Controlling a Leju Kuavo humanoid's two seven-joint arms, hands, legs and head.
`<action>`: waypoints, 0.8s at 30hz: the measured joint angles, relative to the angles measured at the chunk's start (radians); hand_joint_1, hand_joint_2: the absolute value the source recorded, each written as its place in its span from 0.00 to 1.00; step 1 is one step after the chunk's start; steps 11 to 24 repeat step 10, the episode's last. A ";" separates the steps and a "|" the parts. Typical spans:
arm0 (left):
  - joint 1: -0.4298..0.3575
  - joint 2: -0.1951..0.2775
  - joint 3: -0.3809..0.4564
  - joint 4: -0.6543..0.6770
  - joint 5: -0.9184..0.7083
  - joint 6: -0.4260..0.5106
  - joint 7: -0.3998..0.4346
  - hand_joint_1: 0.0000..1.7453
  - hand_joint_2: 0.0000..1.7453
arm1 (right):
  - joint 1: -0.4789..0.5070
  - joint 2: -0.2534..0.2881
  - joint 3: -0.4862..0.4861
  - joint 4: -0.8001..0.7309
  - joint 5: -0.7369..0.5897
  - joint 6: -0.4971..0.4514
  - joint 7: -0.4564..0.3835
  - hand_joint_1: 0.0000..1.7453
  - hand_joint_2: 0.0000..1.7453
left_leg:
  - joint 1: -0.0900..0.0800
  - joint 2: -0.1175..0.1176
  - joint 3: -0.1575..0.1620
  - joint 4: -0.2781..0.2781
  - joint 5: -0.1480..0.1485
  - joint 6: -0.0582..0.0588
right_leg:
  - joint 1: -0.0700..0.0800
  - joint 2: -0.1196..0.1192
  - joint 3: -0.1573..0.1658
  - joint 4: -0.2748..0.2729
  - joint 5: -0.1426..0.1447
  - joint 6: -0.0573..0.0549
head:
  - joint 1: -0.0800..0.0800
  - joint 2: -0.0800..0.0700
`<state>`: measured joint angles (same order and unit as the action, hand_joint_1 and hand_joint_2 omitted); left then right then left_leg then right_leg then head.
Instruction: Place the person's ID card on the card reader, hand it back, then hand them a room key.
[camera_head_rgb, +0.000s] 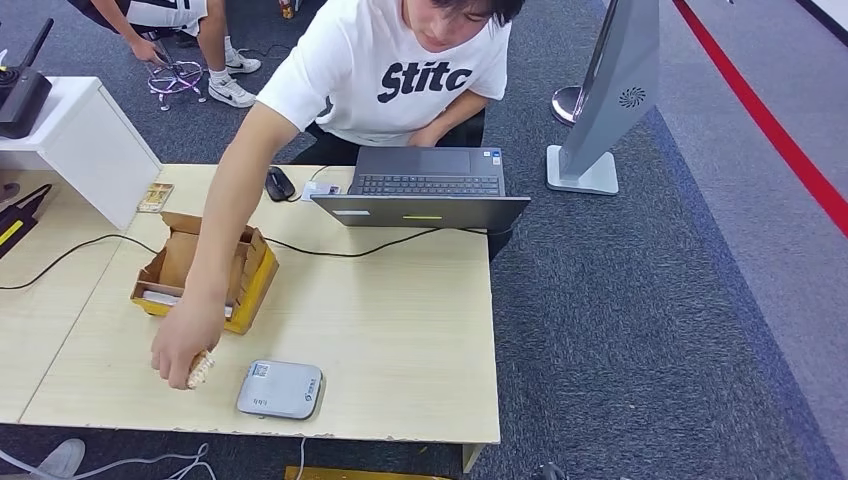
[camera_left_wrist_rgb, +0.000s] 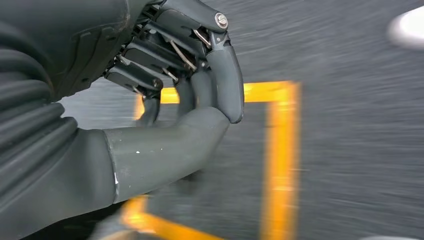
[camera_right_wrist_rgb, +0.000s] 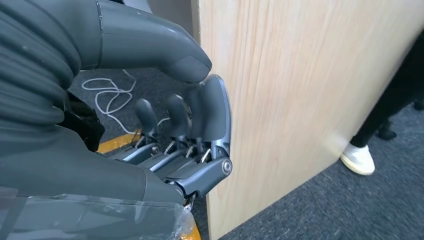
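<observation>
Person's hand (camera_head_rgb: 185, 345) rests at the card reader's (camera_head_rgb: 280, 389) nine o'clock
Left hand (camera_left_wrist_rgb: 195, 85) and right hand (camera_right_wrist_rgb: 185, 130) curl inward, holding nothing

You get an evenly lit, bright, sharp head view with only soft shadows under the laptop (camera_head_rgb: 425, 190) on the tabletop (camera_head_rgb: 400, 330), while your left wrist view smears the floor and its yellow line (camera_left_wrist_rgb: 280, 160) with motion blur behind the sharper left hand (camera_left_wrist_rgb: 200, 95).

pale wood-grain table (camera_head_rgb: 400, 330), matt grey plastic card reader (camera_head_rgb: 280, 389), brown cardboard box (camera_head_rgb: 215, 265), rough grey carpet (camera_head_rgb: 640, 330).
</observation>
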<state>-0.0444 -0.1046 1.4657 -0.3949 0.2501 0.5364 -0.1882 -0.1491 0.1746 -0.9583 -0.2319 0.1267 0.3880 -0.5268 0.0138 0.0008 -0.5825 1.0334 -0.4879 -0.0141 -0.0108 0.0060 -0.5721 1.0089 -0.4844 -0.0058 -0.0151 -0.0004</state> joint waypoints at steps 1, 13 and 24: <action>0.001 -0.003 -0.005 0.015 -0.028 0.004 0.053 1.00 1.00 | -0.002 -0.001 0.000 0.000 0.000 0.000 0.003 1.00 1.00 | 0.000 0.000 0.000 0.000 0.000 0.000 | 0.000 0.000 0.000 0.000 0.000 0.000 | 0.000 0.000; 0.011 0.019 -0.132 0.091 -0.198 -0.056 0.334 0.69 1.00 | -0.013 -0.012 0.012 0.000 0.012 -0.002 0.005 1.00 1.00 | 0.001 0.000 0.000 0.000 0.000 0.000 | 0.001 0.000 0.000 0.001 0.000 0.000 | 0.000 0.000; 0.011 0.019 -0.132 0.091 -0.198 -0.056 0.334 0.69 1.00 | -0.013 -0.012 0.012 0.000 0.012 -0.002 0.005 1.00 1.00 | 0.001 0.000 0.000 0.000 0.000 0.000 | 0.001 0.000 0.000 0.001 0.000 0.000 | 0.000 0.000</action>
